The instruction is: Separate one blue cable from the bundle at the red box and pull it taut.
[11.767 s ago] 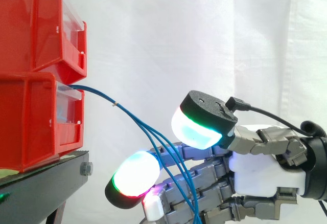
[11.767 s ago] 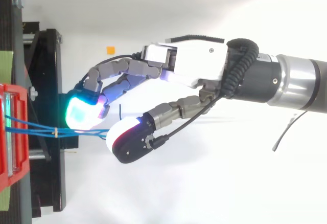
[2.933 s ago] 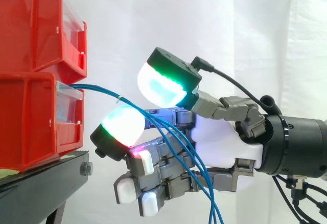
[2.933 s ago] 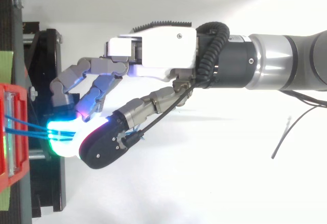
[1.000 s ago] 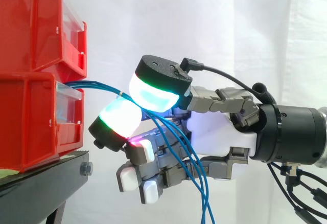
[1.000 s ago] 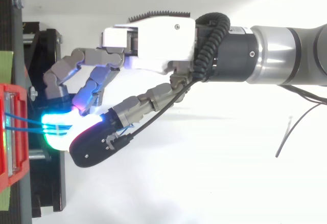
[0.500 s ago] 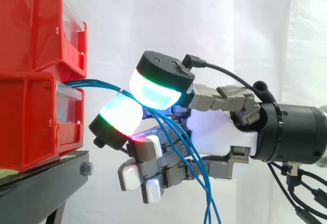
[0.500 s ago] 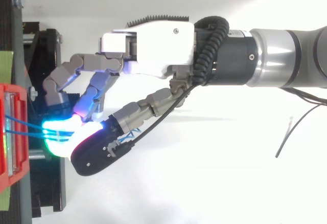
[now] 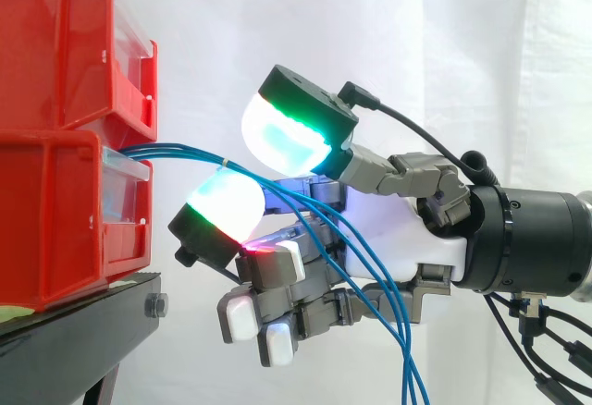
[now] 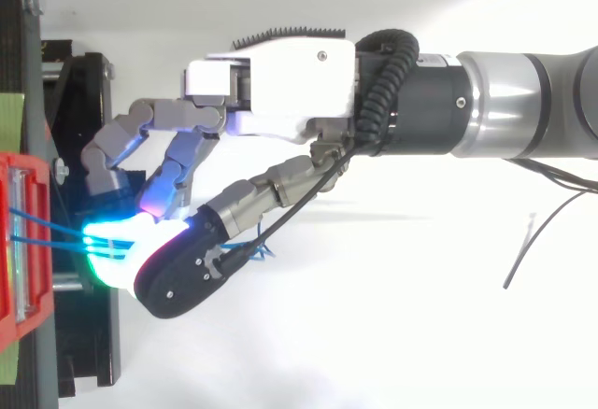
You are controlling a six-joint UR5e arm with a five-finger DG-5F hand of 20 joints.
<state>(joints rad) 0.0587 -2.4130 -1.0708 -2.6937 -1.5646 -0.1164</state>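
Right now the blue cables (image 9: pixel 185 156) run nearly level from the red box (image 9: pixel 55 220) straight toward my hand (image 9: pixel 398 225), then droop past it; I cannot tell whether it grips any.

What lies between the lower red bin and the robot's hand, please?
In the side view, the blue cables bridge that gap, running from the lower red bin towards the hand, with the white curtain behind them.
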